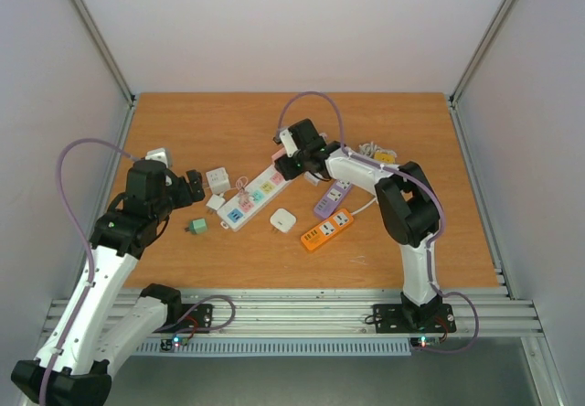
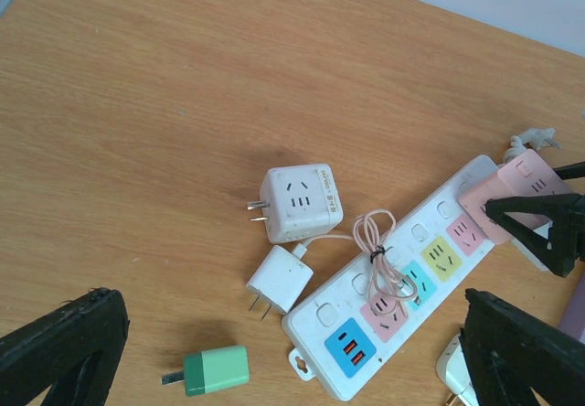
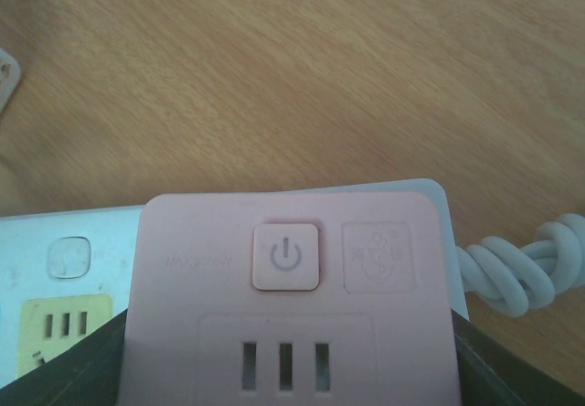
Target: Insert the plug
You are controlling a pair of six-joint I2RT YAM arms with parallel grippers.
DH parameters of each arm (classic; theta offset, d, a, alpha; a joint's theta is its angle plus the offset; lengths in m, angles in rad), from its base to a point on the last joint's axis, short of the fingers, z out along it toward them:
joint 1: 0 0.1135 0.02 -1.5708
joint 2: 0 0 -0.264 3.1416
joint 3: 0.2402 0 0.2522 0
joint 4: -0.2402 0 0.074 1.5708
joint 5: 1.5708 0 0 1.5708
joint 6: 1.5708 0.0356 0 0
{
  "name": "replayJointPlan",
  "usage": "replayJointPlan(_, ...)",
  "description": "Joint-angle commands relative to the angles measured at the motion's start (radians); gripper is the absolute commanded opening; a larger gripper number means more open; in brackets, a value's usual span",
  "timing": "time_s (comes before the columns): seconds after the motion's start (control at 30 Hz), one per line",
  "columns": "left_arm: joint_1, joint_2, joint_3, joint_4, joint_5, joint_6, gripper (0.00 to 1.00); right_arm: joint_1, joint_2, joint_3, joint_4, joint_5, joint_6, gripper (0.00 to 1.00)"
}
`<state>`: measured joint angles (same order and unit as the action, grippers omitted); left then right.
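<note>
Strips (image 1: 256, 196) three, pink adapter (image 3: 292, 302) one

Left arm (image 1: 102, 276) and right arm (image 1: 419, 269): white links, black joints. A purple cable (image 1: 61, 168) loops along each.

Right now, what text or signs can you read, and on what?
No words are legible.
Power symbol: button on the pink adapter.
Faint embossed line left of it: too blurred.
Embossed emblem on its right: unreadable.
White cube print: too small.
</note>
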<state>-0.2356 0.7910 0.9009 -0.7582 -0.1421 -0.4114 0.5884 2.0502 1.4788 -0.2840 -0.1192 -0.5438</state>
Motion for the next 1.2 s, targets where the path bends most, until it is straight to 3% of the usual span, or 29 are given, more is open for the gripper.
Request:
replayJointPlan(0.0,0.006,-0.001,-0.013,0.049,0.002,0.000,0.99,0.028,0.089,-0.065,-0.148,0.249,0.032,0.33)
replayJointPlan(0.1,0.007,0.001,-0.013,0.050,0.003,0.000,0.99,0.031,0.081,-0.090,-0.134,0.240,0.041,0.32)
replayJointPlan(0.3,0.009,-0.001,-0.013,0.049,0.004,0.000,0.99,0.019,0.055,-0.158,-0.064,-0.015,0.132,0.33)
replayJointPlan(0.4,0.009,-0.004,-0.014,0.049,0.004,0.000,0.99,0.016,0.063,-0.173,-0.049,-0.052,0.179,0.32)
replayJointPlan(0.63,0.009,-0.003,-0.014,0.049,0.007,0.000,1.00,0.010,0.096,-0.135,-0.111,0.004,0.208,0.32)
replayJointPlan(0.87,0.011,0.000,-0.014,0.048,0.004,0.000,0.99,0.037,0.148,-0.088,-0.205,0.265,0.176,0.32)
replayJointPlan(1.17,0.012,0.005,-0.014,0.048,0.003,-0.001,0.99,0.037,0.146,-0.116,-0.191,0.288,0.210,0.33)
